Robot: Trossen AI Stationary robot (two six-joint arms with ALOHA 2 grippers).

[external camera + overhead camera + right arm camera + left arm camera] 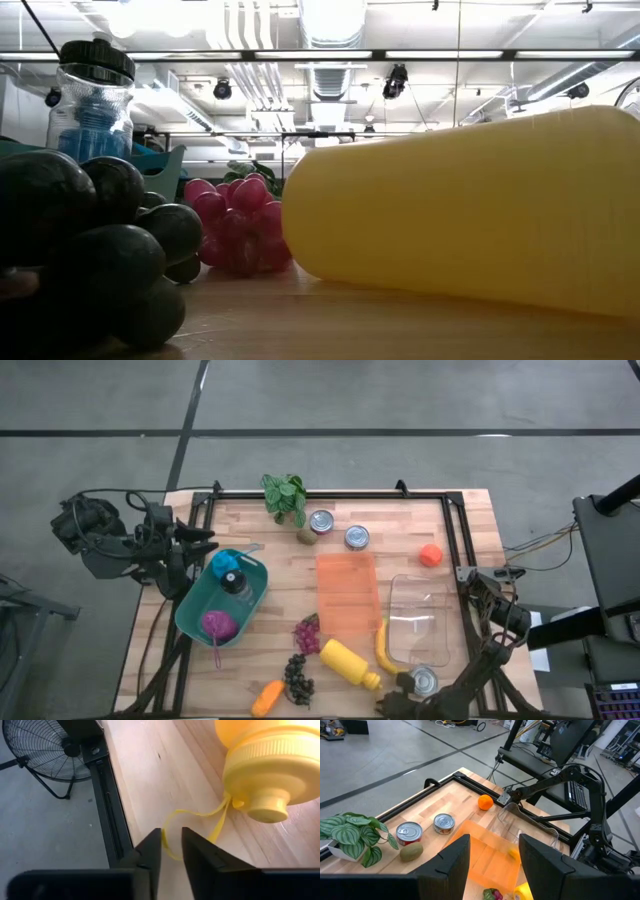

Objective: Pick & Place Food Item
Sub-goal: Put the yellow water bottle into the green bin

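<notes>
Right gripper (171, 845) sits low at the near edge of the bench (400, 520), beside the cap end of the yellow bottle (349, 662). From the right wrist view its fingers (150, 851) stand nearly together with only a narrow slot between them, and the bottle's thin yellow strap (192, 822) loops just ahead of the tips. I cannot tell whether the strap is actually caught between them.

Risks I see from here:
- If the fingers have only the strap, a lift would let the bottle swing or slip free; the strap looks thin and slack.
- If they have closed on nothing, the arm lifts away empty.
- The bottle lies on its side, so a nudge could roll it into the banana (383, 648) or the red grapes (307, 634) nearby.
- The gripper is close to the bench edge; a drag outward might pull the bottle off.

Left gripper (492, 865) waits over the far left side above the teal basket (190, 615), fingers apart, holding nothing.
</notes>
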